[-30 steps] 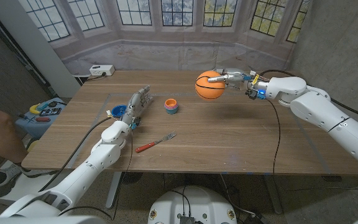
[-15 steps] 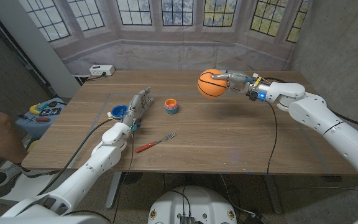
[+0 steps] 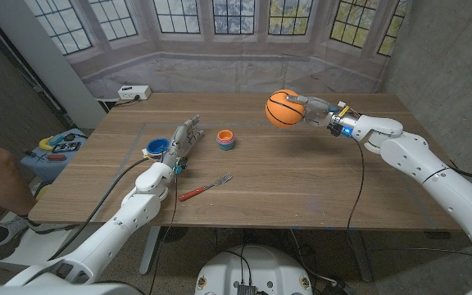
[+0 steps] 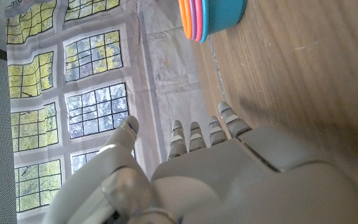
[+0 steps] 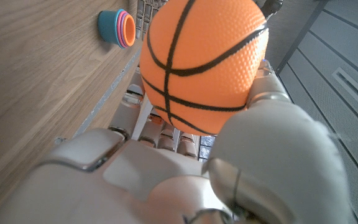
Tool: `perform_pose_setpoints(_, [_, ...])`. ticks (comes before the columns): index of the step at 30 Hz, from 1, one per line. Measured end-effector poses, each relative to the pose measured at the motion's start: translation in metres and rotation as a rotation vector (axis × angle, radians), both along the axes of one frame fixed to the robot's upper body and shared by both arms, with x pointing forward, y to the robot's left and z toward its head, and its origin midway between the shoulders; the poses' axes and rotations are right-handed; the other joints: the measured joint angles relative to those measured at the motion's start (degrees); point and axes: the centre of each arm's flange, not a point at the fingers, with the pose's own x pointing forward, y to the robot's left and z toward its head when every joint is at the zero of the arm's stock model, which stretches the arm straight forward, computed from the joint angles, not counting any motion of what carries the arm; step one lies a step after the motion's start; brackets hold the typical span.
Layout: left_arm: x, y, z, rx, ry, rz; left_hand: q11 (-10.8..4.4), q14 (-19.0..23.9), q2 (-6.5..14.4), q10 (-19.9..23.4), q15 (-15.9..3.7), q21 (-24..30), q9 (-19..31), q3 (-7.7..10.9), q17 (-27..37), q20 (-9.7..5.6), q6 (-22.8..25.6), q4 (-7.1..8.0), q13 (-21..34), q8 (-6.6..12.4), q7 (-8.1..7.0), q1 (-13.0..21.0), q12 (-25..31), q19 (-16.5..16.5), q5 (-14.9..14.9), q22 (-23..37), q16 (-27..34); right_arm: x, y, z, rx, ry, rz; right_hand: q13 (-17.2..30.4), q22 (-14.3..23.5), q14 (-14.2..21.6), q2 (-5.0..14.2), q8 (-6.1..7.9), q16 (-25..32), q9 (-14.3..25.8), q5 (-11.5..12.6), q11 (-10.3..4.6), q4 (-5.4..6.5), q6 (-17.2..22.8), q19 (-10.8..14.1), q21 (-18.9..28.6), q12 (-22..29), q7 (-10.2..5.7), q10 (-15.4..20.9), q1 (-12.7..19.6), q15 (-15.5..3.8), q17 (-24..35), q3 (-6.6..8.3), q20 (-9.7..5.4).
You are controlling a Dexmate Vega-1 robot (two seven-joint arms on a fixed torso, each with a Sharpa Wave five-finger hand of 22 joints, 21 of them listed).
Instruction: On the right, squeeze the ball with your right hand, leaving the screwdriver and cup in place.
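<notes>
One ball [image 3: 283, 108], gripped by the right hand [image 3: 316, 108], has shifted rightward, upper right of frame; we judge squeezing underway

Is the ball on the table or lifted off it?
Lifted: the right hand grips the ball above the table, its shadow apart below.

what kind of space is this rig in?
Probably a lab or test room got up as a house: the window backdrop is a creased printed sheet, bare grey walls flank it, and one wooden table carries a few props like the ball.
</notes>
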Motion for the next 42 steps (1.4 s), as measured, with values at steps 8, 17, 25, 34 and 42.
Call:
perform_pose_setpoints(8, [-0.005, 0.002, 0.004, 0.001, -0.014, 0.007, 0.00, 0.0, 0.0, 0.0, 0.00, -0.4, 0.0, 0.00, 0.0, 0.00, 0.0, 0.00, 0.0, 0.00, 0.00, 0.0, 0.0, 0.0, 0.0, 0.0, 0.0, 0.005, -0.004, -0.006, 0.036, 0.024, 0.006, 0.0, 0.0, 0.0, 0.00, -0.31, 0.2, 0.0, -0.4, 0.00, 0.00, 0.0, 0.0, 0.0, 0.0, 0.00, 0.0, 0.0, 0.01, 0.3, 0.00, 0.01])
perform_pose_setpoints(17, [-0.011, 0.004, 0.010, 0.005, -0.039, 0.017, 0.00, 0.0, 0.0, 0.0, 0.00, -0.4, 0.0, 0.00, 0.0, 0.00, 0.0, 0.00, 0.0, 0.00, 0.00, 0.0, 0.0, 0.0, 0.0, 0.0, -0.3, 0.011, -0.009, -0.012, 0.071, 0.048, 0.003, 0.0, 0.0, -0.1, 0.06, -0.43, 0.2, 0.0, -0.7, 0.21, 0.23, 0.3, 0.0, 0.0, 0.0, -0.31, 0.2, -0.1, 0.10, 0.7, -0.23, 0.02])
perform_pose_setpoints(25, [-0.016, 0.009, 0.017, 0.012, -0.059, 0.029, 0.00, 0.0, -0.3, 0.0, 0.00, -0.6, 0.0, 0.00, 0.0, 0.00, 0.0, 0.00, 0.0, 0.00, 0.00, -0.3, 0.0, 0.0, 0.0, 0.0, -0.3, 0.019, -0.013, -0.020, 0.102, 0.070, -0.003, 0.0, 0.0, -0.2, 0.22, -0.43, 0.3, 0.0, -0.9, 0.21, 0.08, 0.3, 0.0, 0.0, 0.0, -0.31, 0.2, -0.2, 0.20, 1.0, -0.39, 0.02])
perform_pose_setpoints(34, [-0.020, 0.013, 0.022, 0.020, -0.073, 0.043, 0.00, 0.0, -0.3, 0.0, 0.00, -0.8, 0.0, 0.23, 0.0, 0.00, 0.0, -0.24, 0.0, 0.00, 0.00, -0.3, 0.0, 0.0, 0.0, 0.0, -0.3, 0.027, -0.016, -0.028, 0.130, 0.095, -0.013, -0.2, 0.0, -0.2, 0.33, -0.83, 0.4, 0.0, -1.1, 0.41, 0.24, 0.3, 0.0, 0.0, 0.0, -0.32, 0.0, -0.3, 0.21, 1.0, -0.55, 0.03])
perform_pose_setpoints(42, [-0.023, 0.015, 0.023, 0.020, -0.077, 0.050, 0.00, 0.0, -0.3, 0.0, 0.00, -0.8, 0.0, 0.23, 0.0, 0.00, 0.0, -0.23, 0.0, 0.00, 0.00, -0.3, 0.0, 0.0, 0.0, 0.0, -0.3, 0.035, -0.018, -0.033, 0.149, 0.125, -0.024, -0.2, 0.0, -0.3, 0.44, -1.06, 0.4, 0.0, -1.1, 0.51, 0.48, 0.3, 0.0, 0.0, -0.2, -0.32, -0.1, -0.4, 0.30, 1.0, -0.79, 0.04])
